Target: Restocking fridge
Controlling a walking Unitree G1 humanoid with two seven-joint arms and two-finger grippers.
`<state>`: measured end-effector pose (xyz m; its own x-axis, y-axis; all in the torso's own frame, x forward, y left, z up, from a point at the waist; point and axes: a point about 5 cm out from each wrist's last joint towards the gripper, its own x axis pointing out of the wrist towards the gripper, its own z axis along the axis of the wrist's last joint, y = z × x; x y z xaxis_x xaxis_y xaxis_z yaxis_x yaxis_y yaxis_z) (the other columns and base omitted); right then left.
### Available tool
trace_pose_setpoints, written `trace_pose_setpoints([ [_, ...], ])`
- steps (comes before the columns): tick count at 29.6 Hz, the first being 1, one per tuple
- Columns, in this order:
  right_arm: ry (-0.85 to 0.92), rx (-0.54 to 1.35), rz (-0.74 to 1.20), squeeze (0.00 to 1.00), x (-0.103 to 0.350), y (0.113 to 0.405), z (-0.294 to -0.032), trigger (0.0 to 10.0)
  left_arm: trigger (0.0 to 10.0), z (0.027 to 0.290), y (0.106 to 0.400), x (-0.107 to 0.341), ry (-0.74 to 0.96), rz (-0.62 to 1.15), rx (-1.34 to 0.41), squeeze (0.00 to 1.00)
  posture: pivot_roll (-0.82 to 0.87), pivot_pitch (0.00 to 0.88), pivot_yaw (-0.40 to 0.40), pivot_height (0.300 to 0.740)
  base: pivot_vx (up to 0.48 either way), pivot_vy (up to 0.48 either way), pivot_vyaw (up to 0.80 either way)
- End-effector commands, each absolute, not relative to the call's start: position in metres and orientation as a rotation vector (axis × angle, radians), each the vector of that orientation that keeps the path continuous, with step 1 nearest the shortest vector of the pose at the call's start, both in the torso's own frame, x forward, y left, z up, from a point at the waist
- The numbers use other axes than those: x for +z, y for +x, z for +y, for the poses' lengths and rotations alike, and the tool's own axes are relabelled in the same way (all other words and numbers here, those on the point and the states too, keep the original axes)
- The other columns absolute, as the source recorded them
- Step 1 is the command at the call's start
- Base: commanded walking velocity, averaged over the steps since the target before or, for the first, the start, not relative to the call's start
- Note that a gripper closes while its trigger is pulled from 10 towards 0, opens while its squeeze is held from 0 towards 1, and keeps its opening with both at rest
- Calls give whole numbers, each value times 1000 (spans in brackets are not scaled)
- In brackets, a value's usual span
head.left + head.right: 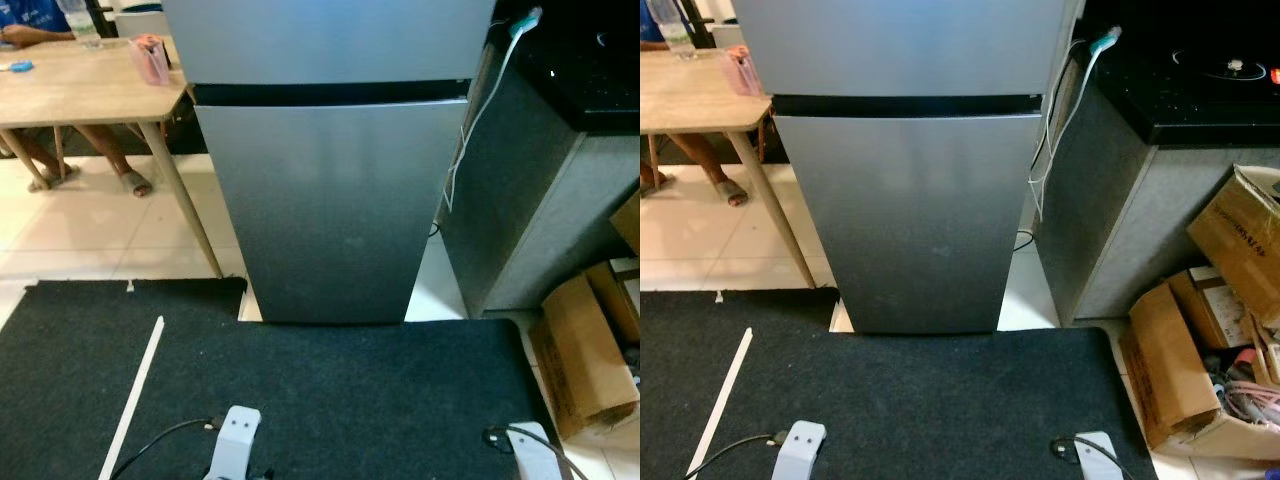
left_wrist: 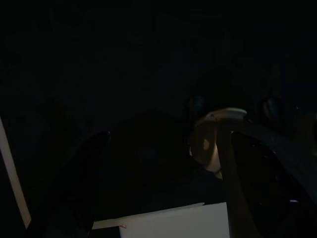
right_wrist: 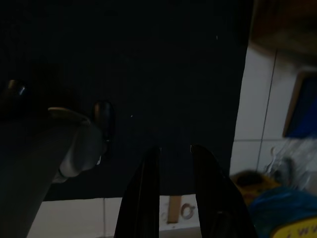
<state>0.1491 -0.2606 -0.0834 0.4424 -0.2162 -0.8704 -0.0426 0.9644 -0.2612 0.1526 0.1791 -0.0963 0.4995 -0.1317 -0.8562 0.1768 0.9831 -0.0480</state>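
A silver two-door fridge point(image 1: 330, 200) stands straight ahead with both doors closed; a dark seam point(image 1: 330, 93) separates the upper door from the lower one. My left arm point(image 1: 232, 440) and right arm point(image 1: 530, 450) hang low over the black mat. In the very dark left wrist view, my left gripper point(image 2: 163, 148) is barely visible above the mat. In the right wrist view, my right gripper point(image 3: 173, 148) points down at the mat, a narrow gap between its black fingers and nothing held.
A wooden table point(image 1: 80, 90) with a pink item point(image 1: 150, 58) stands left of the fridge, a person seated behind it. A dark counter point(image 1: 540, 180) with a white cable point(image 1: 470, 130) flanks the right. Cardboard boxes point(image 1: 1200, 360) sit at the right. The black mat point(image 1: 300, 400) carries a white strip point(image 1: 135, 390).
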Motion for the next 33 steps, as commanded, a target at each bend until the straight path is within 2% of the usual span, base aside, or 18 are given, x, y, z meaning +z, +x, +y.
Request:
trace_pose_setpoints([
  [1,-273,-114,1121,0,-83,148,-262,10000,10000,188,144,-99,59,1070,-158,0,-19,0,-10,740,0,0,688],
  [11,-325,-85,1118,0,-81,155,-262,10000,10000,188,130,-105,95,1122,-155,0,-15,0,-2,740,0,0,686],
  [27,-333,-81,1136,0,-83,150,-261,10000,10000,184,131,-105,124,1122,-187,0,0,0,3,740,0,0,684],
  [33,-365,-87,1161,0,-86,142,-263,10000,10000,181,129,-106,141,1132,-218,0,-2,0,-2,740,0,0,0],
])
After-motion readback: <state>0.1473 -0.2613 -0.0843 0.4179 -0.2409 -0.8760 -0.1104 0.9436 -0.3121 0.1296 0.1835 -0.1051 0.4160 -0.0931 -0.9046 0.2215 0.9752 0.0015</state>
